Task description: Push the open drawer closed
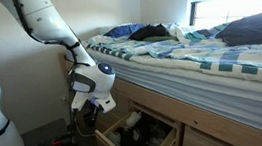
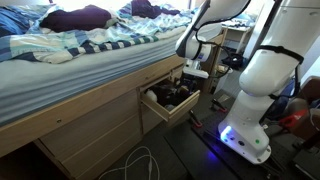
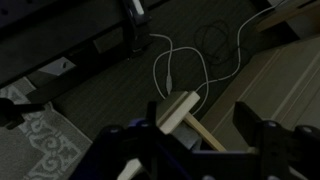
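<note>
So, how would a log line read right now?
drawer: open | jaws: open, empty, above drawer front | push: not yet begun

Home bedroom: bed [image 1: 200, 59] with rumpled bedding [image 2: 70, 45]

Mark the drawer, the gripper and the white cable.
Drawer [image 2: 166, 110], exterior view, on its tan front panel.
Gripper [image 2: 194, 72], exterior view, midway between the fingertips.
Cable [image 3: 156, 72], wrist view, on a white loop on the floor.
</note>
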### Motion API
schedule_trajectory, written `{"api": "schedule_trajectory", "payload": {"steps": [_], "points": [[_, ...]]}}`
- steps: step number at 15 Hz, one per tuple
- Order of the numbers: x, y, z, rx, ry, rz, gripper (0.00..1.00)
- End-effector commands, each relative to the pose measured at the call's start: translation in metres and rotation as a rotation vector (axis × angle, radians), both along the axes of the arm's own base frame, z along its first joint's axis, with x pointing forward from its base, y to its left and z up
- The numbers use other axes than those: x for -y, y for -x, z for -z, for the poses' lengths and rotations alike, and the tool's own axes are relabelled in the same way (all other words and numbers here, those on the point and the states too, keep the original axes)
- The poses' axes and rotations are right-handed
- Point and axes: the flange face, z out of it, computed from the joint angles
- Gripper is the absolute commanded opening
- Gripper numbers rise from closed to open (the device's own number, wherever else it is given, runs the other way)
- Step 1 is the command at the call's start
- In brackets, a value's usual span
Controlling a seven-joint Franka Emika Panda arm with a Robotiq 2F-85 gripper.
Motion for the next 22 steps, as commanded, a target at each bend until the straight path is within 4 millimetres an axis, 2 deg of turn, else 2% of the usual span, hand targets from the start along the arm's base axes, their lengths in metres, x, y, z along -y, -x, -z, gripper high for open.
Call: {"api": "schedule_trajectory", "payload": {"steps": [1, 7, 8, 13, 22], "points": [[0.009, -0.001, 0.019, -0.064, 0.036, 0.064, 0.49], [0.025, 0.007, 0.051, -0.159, 0.12, 0.247, 0.03], [0.027, 0.008, 0.058, -0.176, 0.141, 0.271, 0.0], [0.025, 0.002, 0.087, -0.263, 0.23, 0.344, 0.0], [0.017, -0.034, 0.128, -0.332, 0.359, 0.431, 0.0]]}}
